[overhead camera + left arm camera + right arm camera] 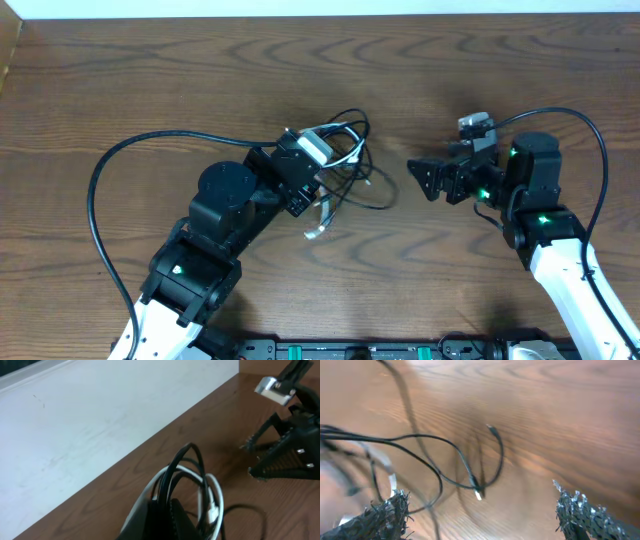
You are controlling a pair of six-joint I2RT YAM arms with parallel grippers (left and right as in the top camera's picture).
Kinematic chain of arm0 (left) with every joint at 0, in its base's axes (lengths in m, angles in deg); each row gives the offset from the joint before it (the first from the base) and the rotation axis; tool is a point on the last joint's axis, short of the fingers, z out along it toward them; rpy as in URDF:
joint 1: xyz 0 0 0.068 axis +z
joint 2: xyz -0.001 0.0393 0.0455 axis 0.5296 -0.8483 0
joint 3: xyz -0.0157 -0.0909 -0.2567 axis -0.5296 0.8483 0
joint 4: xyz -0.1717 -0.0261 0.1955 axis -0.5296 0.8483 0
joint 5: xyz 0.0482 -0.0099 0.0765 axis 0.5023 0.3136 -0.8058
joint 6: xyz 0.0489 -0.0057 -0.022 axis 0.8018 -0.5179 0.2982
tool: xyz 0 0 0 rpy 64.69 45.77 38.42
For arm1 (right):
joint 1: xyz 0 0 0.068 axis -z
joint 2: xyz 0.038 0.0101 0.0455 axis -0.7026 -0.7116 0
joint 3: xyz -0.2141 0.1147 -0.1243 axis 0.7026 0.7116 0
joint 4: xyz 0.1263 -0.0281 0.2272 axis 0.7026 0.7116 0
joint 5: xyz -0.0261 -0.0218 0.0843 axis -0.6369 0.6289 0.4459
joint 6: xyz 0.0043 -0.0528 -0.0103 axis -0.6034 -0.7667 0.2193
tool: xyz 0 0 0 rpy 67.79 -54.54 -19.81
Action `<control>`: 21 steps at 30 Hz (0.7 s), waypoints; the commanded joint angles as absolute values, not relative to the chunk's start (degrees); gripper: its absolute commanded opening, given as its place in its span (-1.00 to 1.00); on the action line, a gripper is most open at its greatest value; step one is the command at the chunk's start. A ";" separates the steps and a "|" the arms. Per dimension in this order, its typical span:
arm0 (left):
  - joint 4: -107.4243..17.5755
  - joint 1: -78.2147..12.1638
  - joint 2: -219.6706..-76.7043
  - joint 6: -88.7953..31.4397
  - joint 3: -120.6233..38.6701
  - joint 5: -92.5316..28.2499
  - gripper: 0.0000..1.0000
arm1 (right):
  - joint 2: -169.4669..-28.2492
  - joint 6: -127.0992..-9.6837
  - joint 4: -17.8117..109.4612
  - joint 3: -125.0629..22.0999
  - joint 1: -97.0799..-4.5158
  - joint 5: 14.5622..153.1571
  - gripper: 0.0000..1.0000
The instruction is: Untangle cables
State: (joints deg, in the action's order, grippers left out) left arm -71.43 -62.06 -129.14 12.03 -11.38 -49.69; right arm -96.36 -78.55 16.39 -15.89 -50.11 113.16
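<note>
The cables hang tangled from my left gripper above mid-table: a thin black cable [378, 203] looping out to the right, and a white cable [324, 214] trailing toward the front. My left gripper [322, 158] is shut on the bundle. In the left wrist view its jaws [167, 506] pinch black strands [189, 455], with the white cable [216, 491] looped beside them. My right gripper [418, 180] stands open to the right of the tangle, apart from it. In the right wrist view a black cable's plug end [477, 493] lies ahead between the spread fingertips [385, 515], nothing held.
Thick black arm cables arc over the table at the left [100, 180] and the right [600, 150]. A white wall [100, 420] borders the table's far edge. Bare wood [150, 80] surrounds the tangle.
</note>
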 commanded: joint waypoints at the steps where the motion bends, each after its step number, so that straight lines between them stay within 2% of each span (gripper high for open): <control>1: -71.88 -61.78 -128.13 11.68 -12.32 -50.33 -0.85 | -96.71 -80.68 13.75 -16.06 -49.89 123.15 0.86; 7: -71.91 -61.78 -128.26 7.62 -12.32 -49.36 -0.85 | -96.71 -77.00 8.09 -16.06 -50.07 127.37 0.87; 13: -71.73 -61.78 -130.95 7.05 -12.32 -36.08 -0.85 | -96.71 -69.75 1.07 -16.06 -51.60 129.57 0.91; 21: -72.78 -62.06 -134.54 7.07 -12.32 -32.08 -0.85 | -96.73 -69.03 -1.73 -16.06 -53.43 129.01 0.99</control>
